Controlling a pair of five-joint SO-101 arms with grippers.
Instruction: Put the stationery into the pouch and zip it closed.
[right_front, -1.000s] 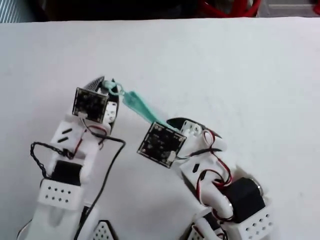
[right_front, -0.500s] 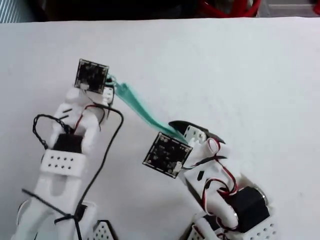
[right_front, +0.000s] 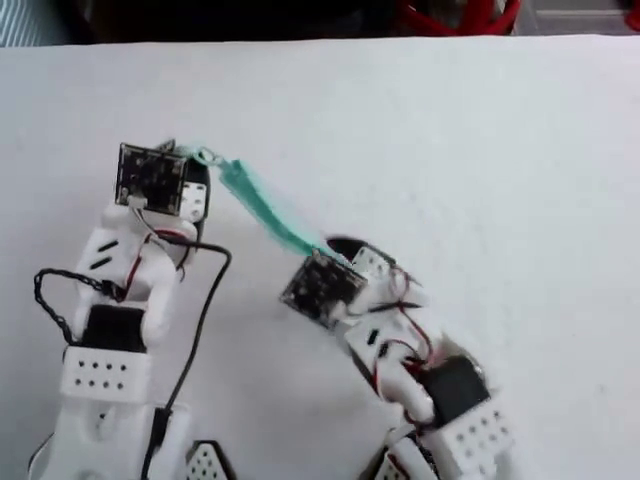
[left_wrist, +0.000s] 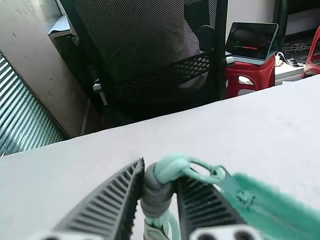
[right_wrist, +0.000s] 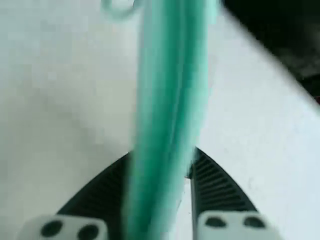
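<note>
A mint-green pouch (right_front: 262, 208) hangs stretched between the two arms above the white table (right_front: 480, 140). My left gripper (left_wrist: 159, 192) is shut on the pouch's green zipper pull cord (left_wrist: 165, 172), at the pouch's far-left end (right_front: 205, 157). My right gripper (right_wrist: 160, 170) is shut on the pouch's other end, with the green fabric (right_wrist: 167, 95) running up between its black fingers (right_wrist: 215, 187). In the high view that end disappears under the right wrist camera board (right_front: 318, 288). The zipper teeth (left_wrist: 250, 202) run along the pouch's edge.
The table's far edge (right_front: 320, 40) borders a dark area with a red object (right_front: 455, 14). Beyond the table in the left wrist view stand a black mesh chair (left_wrist: 150, 45) and a red stool (left_wrist: 247, 67). Black cable (right_front: 205, 320) loops beside the left arm.
The left arm has pulled the zipper cord left and away from the right arm, stretching the pouch out longer. The right arm shifted slightly, still holding its end.
</note>
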